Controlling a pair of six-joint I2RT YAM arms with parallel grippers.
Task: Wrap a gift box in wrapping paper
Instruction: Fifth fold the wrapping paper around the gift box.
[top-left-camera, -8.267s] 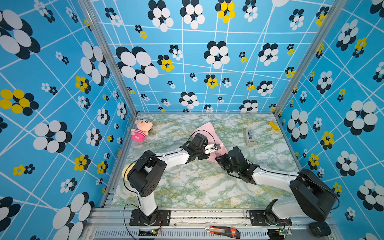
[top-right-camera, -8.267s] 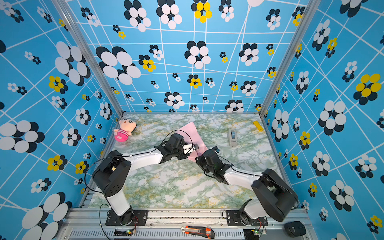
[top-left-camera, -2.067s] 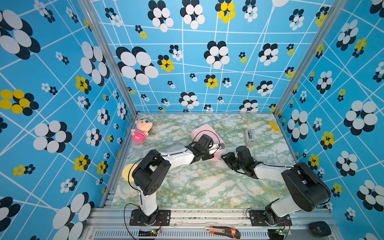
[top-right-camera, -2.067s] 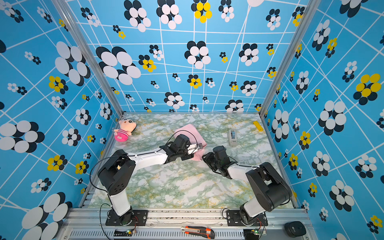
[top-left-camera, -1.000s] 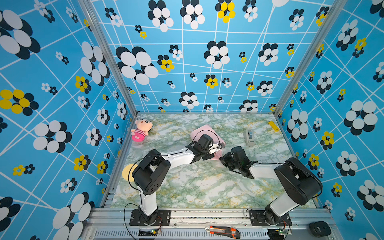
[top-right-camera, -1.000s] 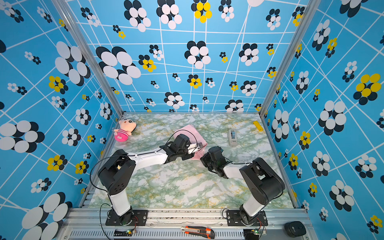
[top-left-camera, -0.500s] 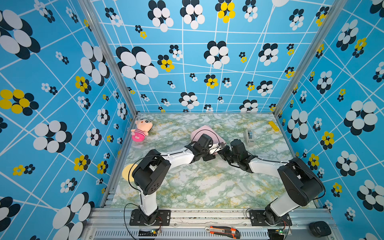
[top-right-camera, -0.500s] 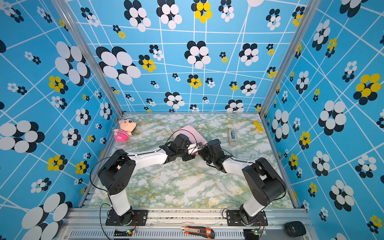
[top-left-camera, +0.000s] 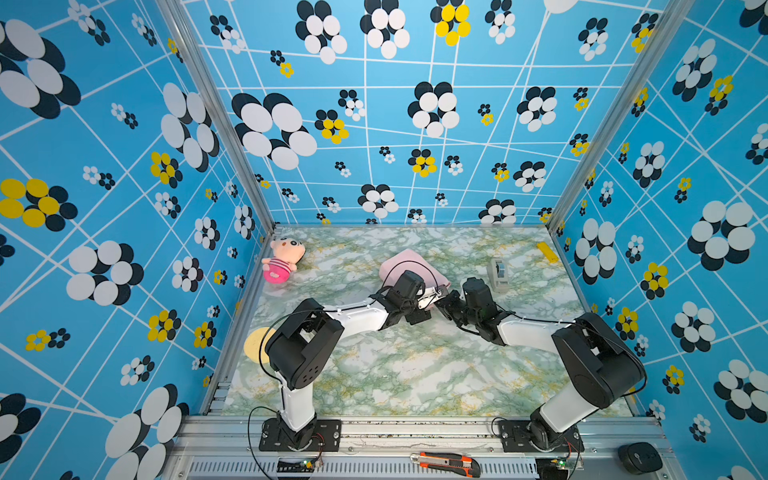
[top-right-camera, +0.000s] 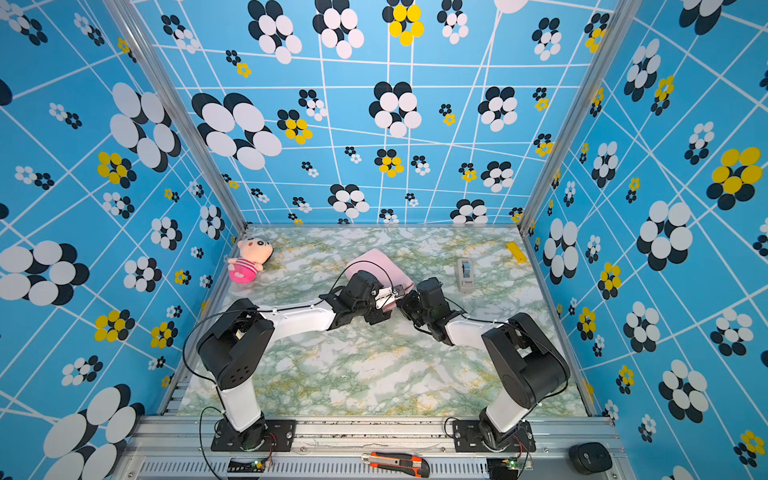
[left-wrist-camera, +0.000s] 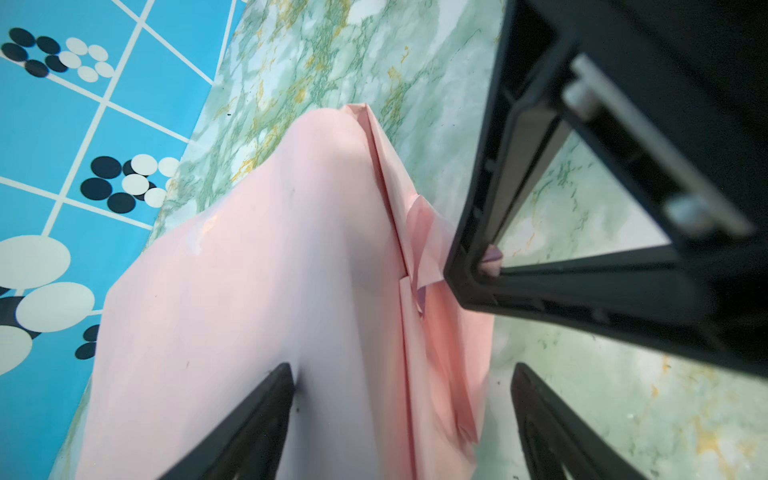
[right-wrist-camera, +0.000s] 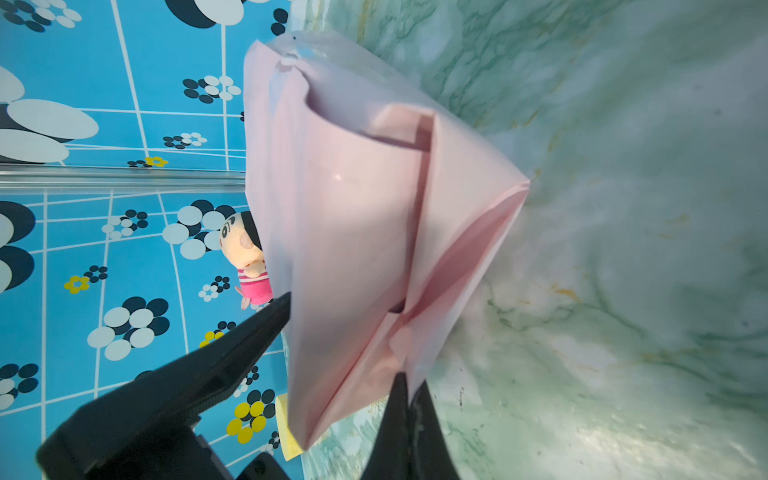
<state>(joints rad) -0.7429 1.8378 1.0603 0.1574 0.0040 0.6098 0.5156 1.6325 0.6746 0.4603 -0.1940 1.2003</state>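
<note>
While pinching a flap of wrapping paper in the tightly closed right gripper:
Noted left gripper spread wide astride the paper's pink folds, on marble table.

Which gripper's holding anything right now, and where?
Right gripper pinches the wrapping paper by a folded end flap; left gripper is open, holding nothing.

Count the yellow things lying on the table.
2: a yellow block by the far right corner, and a pale yellow disc at the left edge, partly behind the left arm. More may hide under the paper.
</note>
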